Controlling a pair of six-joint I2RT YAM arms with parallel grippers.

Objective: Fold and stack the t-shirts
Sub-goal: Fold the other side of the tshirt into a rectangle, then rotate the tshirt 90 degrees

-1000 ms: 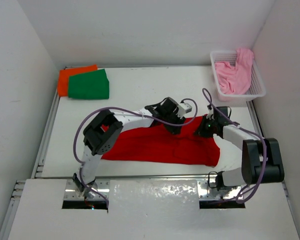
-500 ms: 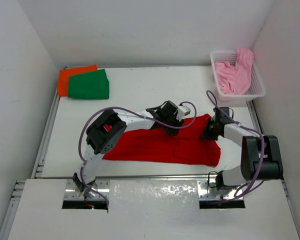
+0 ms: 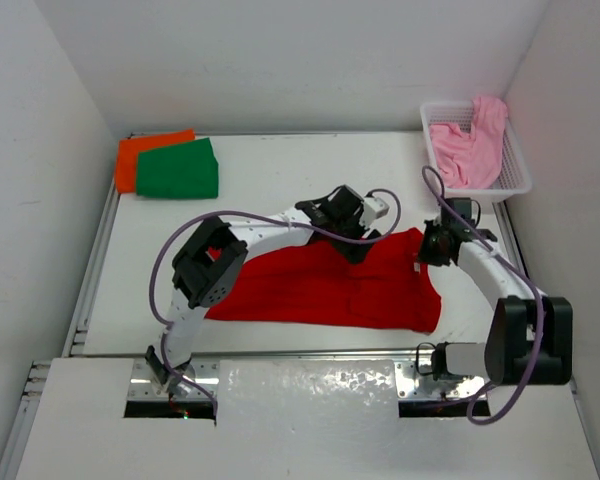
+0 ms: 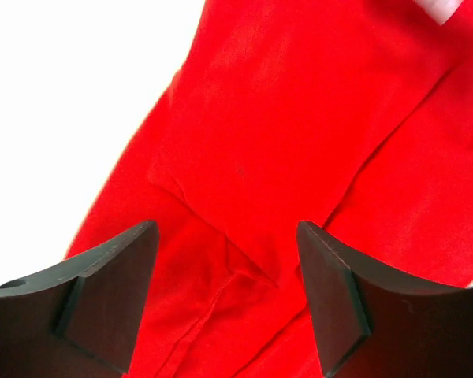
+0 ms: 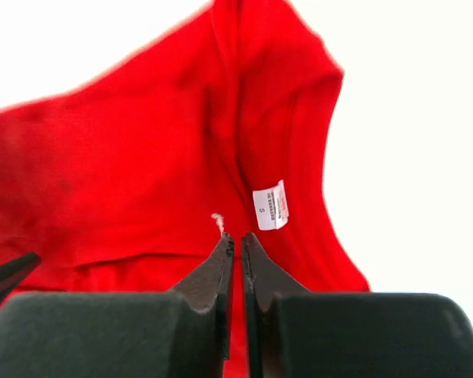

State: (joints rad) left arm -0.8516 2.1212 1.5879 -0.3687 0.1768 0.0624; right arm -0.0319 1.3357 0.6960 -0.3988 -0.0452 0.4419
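Top external view: red t-shirt (image 3: 320,290) spread across the middle of the desk (image 3: 280,180), just let go.
Above its far edge the left fingers (image 3: 358,245) have sprung apart, apparently dropping the cloth; the right fingers (image 5: 235,246) sit pressed together by the collar corner, nothing visibly between them. This fold looks laid down, with the next one still due.

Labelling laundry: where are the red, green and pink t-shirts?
red t-shirt (image 3: 320,290): top view, middle of its body.
green t-shirt (image 3: 178,170): top view, centre of folded top.
pink t-shirt (image 3: 465,152): top view, its bunched middle.
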